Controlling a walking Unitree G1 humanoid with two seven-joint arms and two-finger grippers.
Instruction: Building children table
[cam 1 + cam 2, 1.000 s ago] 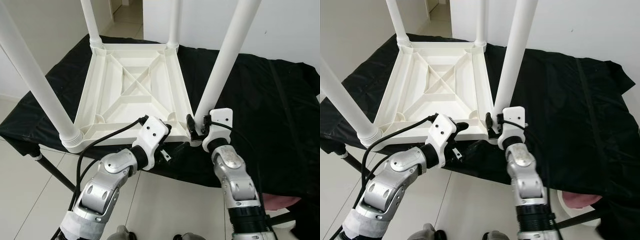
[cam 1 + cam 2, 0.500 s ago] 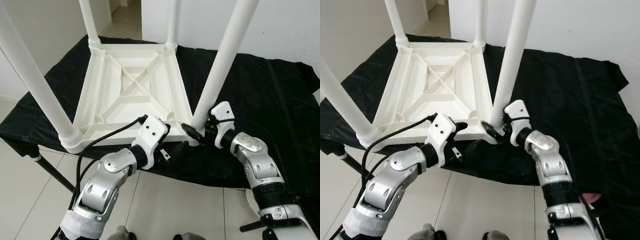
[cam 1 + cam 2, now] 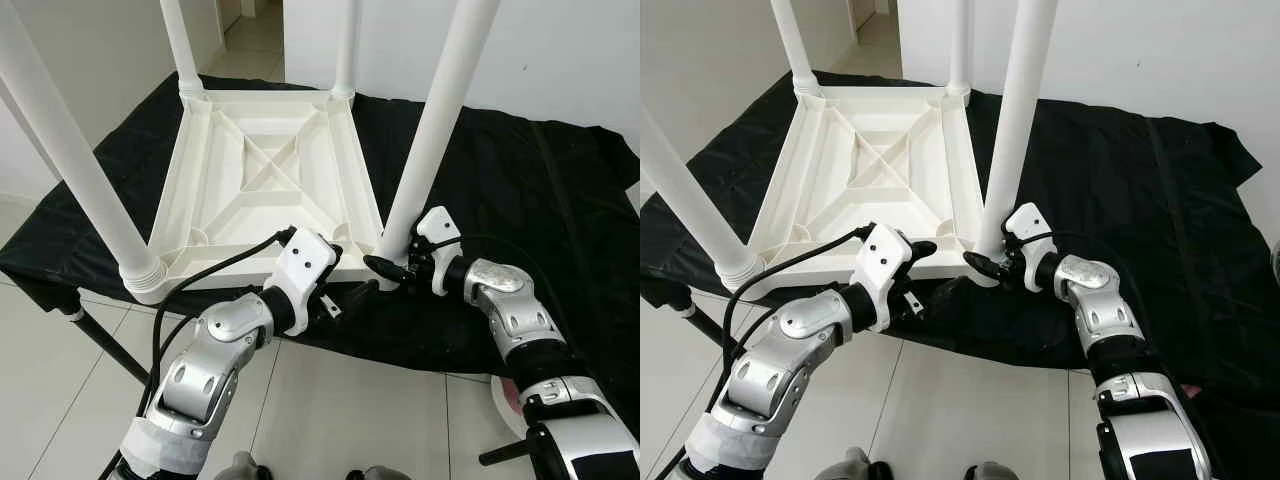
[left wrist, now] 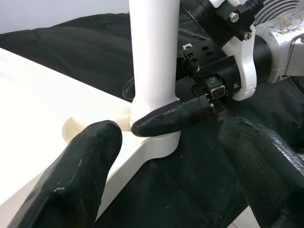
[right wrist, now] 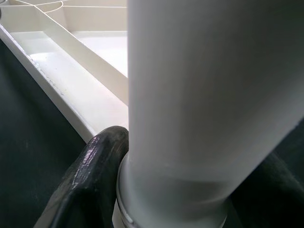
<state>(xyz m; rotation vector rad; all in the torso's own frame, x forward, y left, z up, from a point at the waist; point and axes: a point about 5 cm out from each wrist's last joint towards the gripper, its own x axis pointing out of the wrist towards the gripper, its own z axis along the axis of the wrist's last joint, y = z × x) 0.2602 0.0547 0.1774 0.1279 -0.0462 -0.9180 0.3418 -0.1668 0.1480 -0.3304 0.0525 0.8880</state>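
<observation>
Right gripper [image 3: 388, 268] clamps smooth round white leg [image 3: 432, 130]; left gripper [image 4: 175, 156] gapes beside ribbed tabletop [image 3: 265, 170].

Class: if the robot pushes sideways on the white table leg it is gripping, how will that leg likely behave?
The leg looks like a stiff, smooth tube, so probably rigid yet slippery. The right gripper holds it near its socket in the upturned tabletop, so it would likely lever there rather than bend.

You're looking at a tabletop draped in a black cloth [image 3: 520, 170], standing on a pale tiled floor [image 3: 340, 410]. Behind it you have plain white walls [image 3: 560, 50], with a doorway [image 3: 250, 25] opening beyond.
</observation>
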